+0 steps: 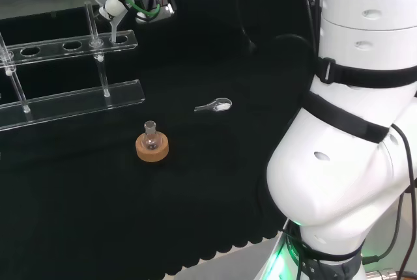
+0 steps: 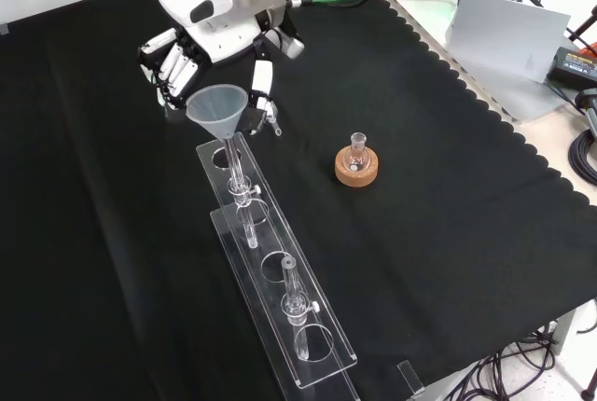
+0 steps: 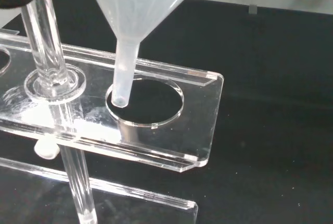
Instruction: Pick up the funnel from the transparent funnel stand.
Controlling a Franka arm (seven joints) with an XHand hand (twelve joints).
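Funnel (image 2: 217, 103): fingers (image 2: 262, 82) curled round cone, stem tip lifted to clear end hole of transparent funnel stand (image 3: 205, 114)

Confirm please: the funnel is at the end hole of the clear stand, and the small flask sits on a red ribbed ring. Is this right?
Not quite. In the front view the small flask sits on a cork ring, not a red ribbed one. The funnel is indeed at the end hole of the clear stand.

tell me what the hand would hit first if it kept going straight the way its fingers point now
Probably the clear stand: the hand already holds the funnel by its cone, fingers on both sides and aimed down at the stand.
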